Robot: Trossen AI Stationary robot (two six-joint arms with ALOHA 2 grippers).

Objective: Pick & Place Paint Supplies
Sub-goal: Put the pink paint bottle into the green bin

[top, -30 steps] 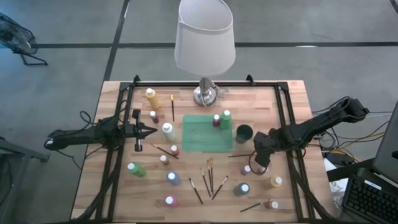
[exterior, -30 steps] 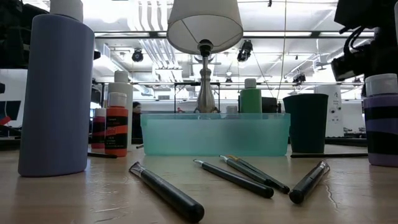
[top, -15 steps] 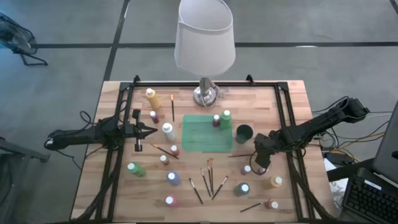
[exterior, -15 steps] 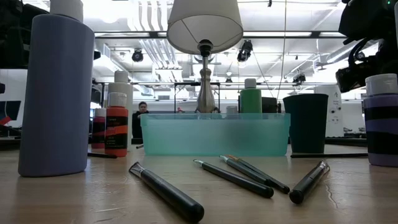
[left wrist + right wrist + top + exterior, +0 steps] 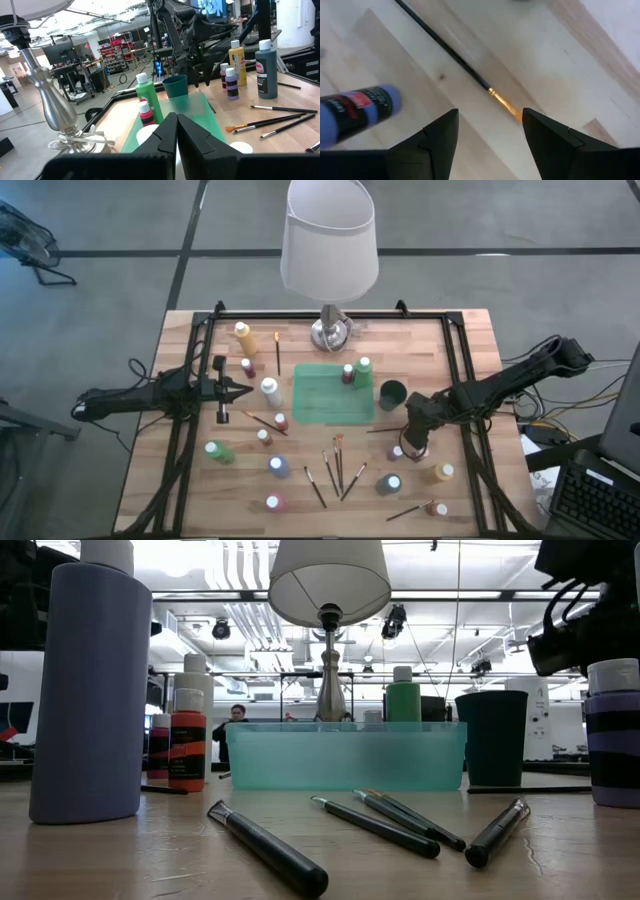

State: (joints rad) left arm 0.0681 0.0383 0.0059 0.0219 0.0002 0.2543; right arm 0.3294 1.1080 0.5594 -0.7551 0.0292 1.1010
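The right gripper [image 5: 413, 442] is hanging low at about four o'clock on the table [image 5: 470, 340], jaws standing apart and holding nothing. Through its wrist camera, the two dark fingers [image 5: 436, 136] are straddling a thin paintbrush [image 5: 465, 67] lying flat on the wood, golden ferrule between the tips, and a small purple bottle [image 5: 357, 112] is sitting just beside it. In the overhead picture that brush [image 5: 384, 429] is lying at the three o'clock side of the green tray [image 5: 333, 393], just below the dark cup [image 5: 393, 394].

Here is the worry: the brush is slim and flat on the boards, so the fingers could be closing over it and scraping wood, or nudging it so it rolls away. The purple bottle is standing so near that one finger could be clipping it and tipping it. A pinch near the ferrule end could leave the long handle swinging and catching the cup or the tray wall on the way over.

The left gripper [image 5: 238, 390] is waiting at nine o'clock, fingers pressed together, empty. Two bottles [image 5: 355, 370] are already standing in the tray; the other bottles and brushes are scattered across the table.
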